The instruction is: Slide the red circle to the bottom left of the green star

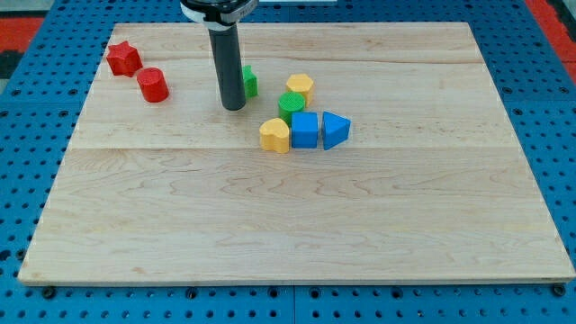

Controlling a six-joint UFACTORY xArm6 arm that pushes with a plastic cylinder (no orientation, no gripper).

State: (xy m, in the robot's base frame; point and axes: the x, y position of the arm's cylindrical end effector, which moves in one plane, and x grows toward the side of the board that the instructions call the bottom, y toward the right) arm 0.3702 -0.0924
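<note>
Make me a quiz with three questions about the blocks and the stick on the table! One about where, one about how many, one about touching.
1. Where is the red circle relative to the red star?
A. down and to the view's right
B. above it
C. far right

2. How many blue blocks?
A. one
B. two
C. four

3. Is my tip touching the red circle?
A. yes
B. no

Answers: 1 A, the circle lies just lower right of the star. 2 B, a blue cube and a blue triangle side by side. 3 B, bare board lies between; the tip stands by the green star.

My tip (pixel 234 107) down, rod upright
</note>
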